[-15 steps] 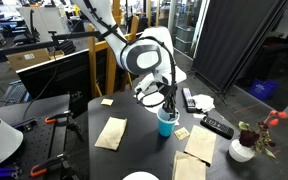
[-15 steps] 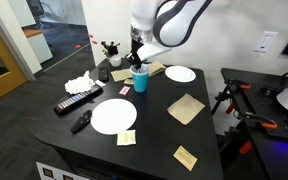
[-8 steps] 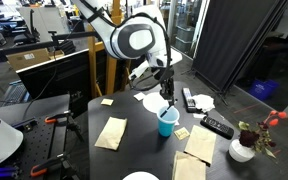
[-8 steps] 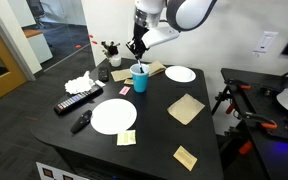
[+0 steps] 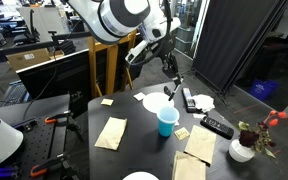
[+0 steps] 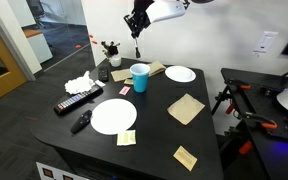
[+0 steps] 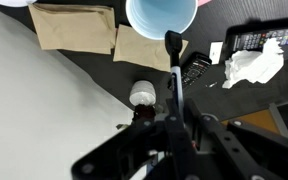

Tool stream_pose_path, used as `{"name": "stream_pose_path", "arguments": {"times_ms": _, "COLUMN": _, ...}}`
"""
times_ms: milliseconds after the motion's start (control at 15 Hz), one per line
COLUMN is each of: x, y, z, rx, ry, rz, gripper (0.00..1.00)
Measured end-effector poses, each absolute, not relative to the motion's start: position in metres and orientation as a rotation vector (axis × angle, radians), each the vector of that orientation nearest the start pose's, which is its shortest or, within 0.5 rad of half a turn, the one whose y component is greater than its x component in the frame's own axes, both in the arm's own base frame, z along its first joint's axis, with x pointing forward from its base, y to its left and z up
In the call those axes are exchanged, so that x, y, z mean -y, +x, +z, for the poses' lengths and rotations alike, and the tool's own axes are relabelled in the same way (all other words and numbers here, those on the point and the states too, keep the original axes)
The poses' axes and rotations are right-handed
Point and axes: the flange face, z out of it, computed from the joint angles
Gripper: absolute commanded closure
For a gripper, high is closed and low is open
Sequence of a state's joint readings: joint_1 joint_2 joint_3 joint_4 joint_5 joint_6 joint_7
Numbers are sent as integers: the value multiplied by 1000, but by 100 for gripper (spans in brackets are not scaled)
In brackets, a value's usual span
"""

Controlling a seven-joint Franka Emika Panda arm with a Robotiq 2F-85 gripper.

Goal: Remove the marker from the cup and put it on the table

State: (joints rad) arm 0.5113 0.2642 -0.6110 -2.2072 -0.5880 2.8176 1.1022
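The light blue cup (image 5: 167,120) stands upright on the black table (image 5: 144,140); it also shows in the exterior view (image 6: 140,76) and at the top of the wrist view (image 7: 161,12). My gripper (image 5: 170,80) is high above the cup, seen also in the exterior view (image 6: 137,22). It is shut on the pale thin marker (image 7: 173,75), which points down at a slant from the jaws (image 7: 174,128). The marker's lower tip (image 6: 137,35) is well clear of the cup's rim.
A big white plate (image 6: 113,115), three black remotes (image 6: 77,101) (image 6: 81,121), crumpled tissue (image 6: 79,83), a white dish (image 6: 180,74) and tan papers (image 6: 186,108) lie on the table. A white pot with red flowers (image 5: 243,148) stands near a remote (image 5: 217,126).
My gripper has risen from the cup's mouth to well above it, with the marker held in its jaws. The marker has come fully out of the cup. The cup has stayed put.
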Motion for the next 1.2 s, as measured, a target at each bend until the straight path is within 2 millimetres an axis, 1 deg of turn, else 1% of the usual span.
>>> {"name": "stream_pose_path", "arguments": {"times_ms": 200, "x": 9, "y": 571, "z": 336, "rx": -944, "ry": -3049, "rz": -866, "gripper": 97}}
{"name": "stream_pose_path", "arguments": {"times_ms": 400, "x": -12, "y": 556, "z": 346, "rx": -878, "ry": -3019, "rz": -827, "gripper": 97}}
{"name": "stream_pose_path", "arguments": {"times_ms": 600, "x": -29, "y": 541, "z": 348, "rx": -834, "ry": -2990, "rz": -745, "gripper": 97}}
{"name": "stream_pose_path", "arguments": {"times_ms": 867, "x": -50, "y": 522, "z": 350, "rx": -771, "ry": -2962, "rz": -588, "gripper": 97}}
{"name": "stream_pose_path", "arguments": {"times_ms": 1000, "x": -57, "y": 516, "z": 350, "rx": -742, "ry": -2953, "rz": -496, "gripper": 97}}
{"name": "stream_pose_path", "arguments": {"times_ms": 1200, "x": -61, "y": 509, "z": 343, "rx": -712, "ry": -2960, "rz": -345, "gripper": 97}}
